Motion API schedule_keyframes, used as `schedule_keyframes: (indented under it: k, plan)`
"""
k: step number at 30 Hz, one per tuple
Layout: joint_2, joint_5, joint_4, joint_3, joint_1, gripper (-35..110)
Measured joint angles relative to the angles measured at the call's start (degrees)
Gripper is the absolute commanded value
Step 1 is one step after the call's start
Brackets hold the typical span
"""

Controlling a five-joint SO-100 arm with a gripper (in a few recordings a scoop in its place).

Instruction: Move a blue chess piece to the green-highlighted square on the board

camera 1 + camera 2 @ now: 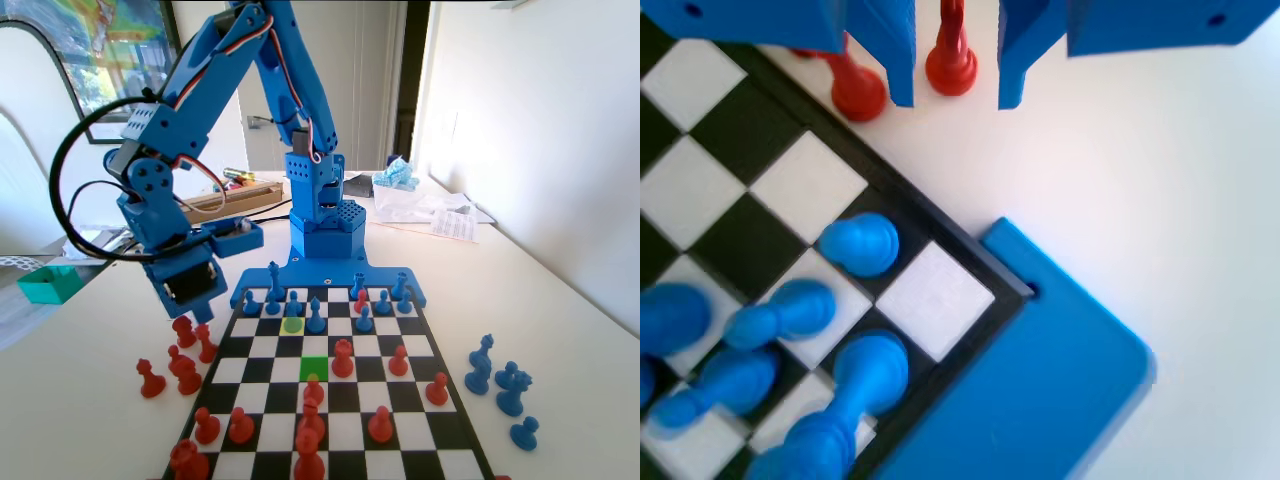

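Going left to right in the fixed view, we first spot a small teal tray (48, 283) at the far left, beyond the edge of the table (90, 420); we can't tell if anything's in it. Next comes the gripper (190, 300), hanging off the board's far left corner, above the table and not over the squares. In the wrist view its jaws (955, 60) stand apart with nothing clamped, and a red piece (951, 55) stands on the table below the gap, with a second red piece (852, 85) just left of it.

Below the gripper in the fixed view we count five captured red pieces (180, 362) in a loose bunch on the table, left of the board (330, 395). On the board itself the red ones crowd the near half, we make out roughly ten, some overlapping so the count is shaky. The blue ones are spread over the three far rows by the arm's base.

The blue chess piece (293, 306) sits just behind the yellow-highlighted square (292, 325), which is in the third row from the far end. The green-highlighted square (314, 367) is two rows nearer and one column to the right, with nothing standing on it, though a red piece sits just on its near side.

Off to the right of the board we count five captured blue pieces (503, 388) on the table. Far right behind the arm there's a clear plastic bag (415, 202) and some paper (454, 224).
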State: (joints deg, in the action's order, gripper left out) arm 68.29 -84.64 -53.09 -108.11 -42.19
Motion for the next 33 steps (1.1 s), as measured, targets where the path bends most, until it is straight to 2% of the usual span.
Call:
schedule_keyframes:
  k: [7, 13, 24, 33]
  plan:
    - [12.74, -2.37, -10.63, 0.0, 5.45, 13]
    - [22.76, 0.88, -14.94, -0.88, 13.97, 12]
    - [33.93, 11.16, -8.7, -13.71, 30.15, 11]
    - [34.37, 9.4, -2.64, -19.95, 31.9, 11]
